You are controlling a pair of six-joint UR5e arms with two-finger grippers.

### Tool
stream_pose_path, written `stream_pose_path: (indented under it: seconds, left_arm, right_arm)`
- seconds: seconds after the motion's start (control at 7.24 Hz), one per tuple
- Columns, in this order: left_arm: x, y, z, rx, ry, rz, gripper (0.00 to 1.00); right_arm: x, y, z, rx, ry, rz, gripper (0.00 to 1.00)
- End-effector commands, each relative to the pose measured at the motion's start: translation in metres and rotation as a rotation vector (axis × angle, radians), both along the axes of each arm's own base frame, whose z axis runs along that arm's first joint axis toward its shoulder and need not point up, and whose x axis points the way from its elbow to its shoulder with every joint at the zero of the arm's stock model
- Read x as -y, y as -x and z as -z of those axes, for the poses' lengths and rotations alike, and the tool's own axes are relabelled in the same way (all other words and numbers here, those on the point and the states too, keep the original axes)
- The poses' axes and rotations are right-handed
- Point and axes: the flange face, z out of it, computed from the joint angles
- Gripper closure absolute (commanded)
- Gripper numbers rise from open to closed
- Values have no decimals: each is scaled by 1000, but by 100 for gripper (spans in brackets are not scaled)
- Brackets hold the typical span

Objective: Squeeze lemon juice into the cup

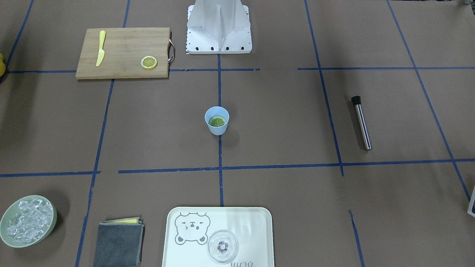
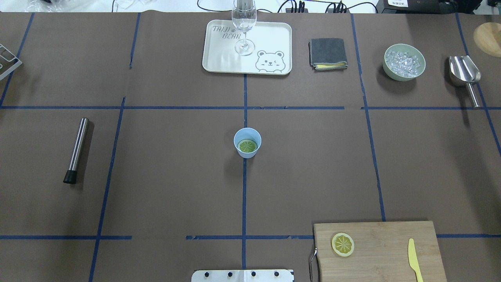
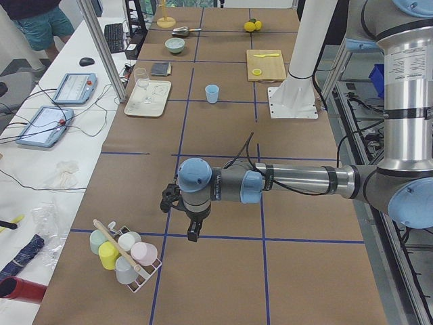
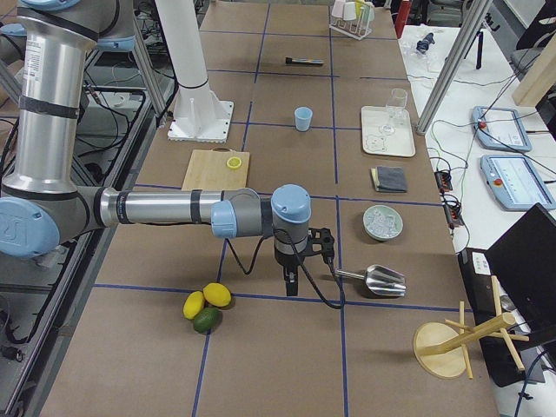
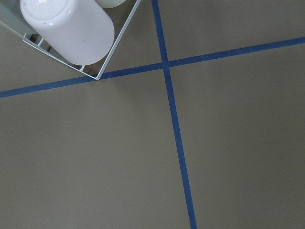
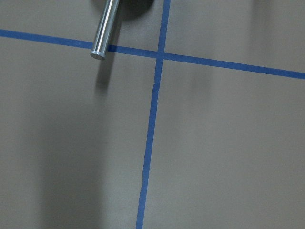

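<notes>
Front-facing view: small light-blue cup [image 1: 217, 130] upright at the centre of the tabletop [image 1: 282, 122], standing on a blue tape line. Lying flat at its bottom, a round lemon slice [image 1: 217, 121], greenish with pale spokes. Over by the robot's base, a second slice [image 1: 148, 62], bright yellow at the rind, flat on a wooden cutting board [image 1: 122, 52] with a yellow knife [image 1: 100, 53].

Overhead view: cup alone in the middle, lemon slice face-up inside the rim, green-yellow, segment lines clear. Well apart from the cutting board.

Left side view: left end effector [image 3: 193, 233] on the near arm, pointing down well above the tabletop, next to a wire rack [image 3: 145, 281] of coloured cups. Lemon slice's cup far up the tabletop, well apart from it. Cannot tell how wide the fingers stand.

Right side view: right end effector [image 4: 291, 287] on the near arm, pointing down over a tape line, near a metal scoop [image 4: 380, 279] and three whole citrus fruits [image 4: 207, 306]. Cup well apart, beyond the cutting board. Finger spacing impossible to tell here too.

Left wrist view: brown tabletop, crossing tape lines, corner of the wire rack holding a white cup [image 5: 71, 28].

Right wrist view: crossing tape lines and the end of the scoop's shiny handle.
</notes>
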Motion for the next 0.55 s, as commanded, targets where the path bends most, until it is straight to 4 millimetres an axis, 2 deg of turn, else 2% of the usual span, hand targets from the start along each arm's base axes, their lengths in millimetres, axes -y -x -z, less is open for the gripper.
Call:
stream_pose_path:
  seconds: [0.0, 0.14, 0.41]
  left_arm:
    - [2, 0, 3, 1, -6, -1, 0]
    - [3, 0, 9, 1, -20, 1, 0]
    - [-9, 4, 22, 1, -43, 10, 0]
  right_arm:
    - [0, 0, 1, 2, -1, 1, 0]
    - [0, 0, 1, 2, -2, 2, 0]
    - [-1, 0, 0, 3, -6, 7, 0]
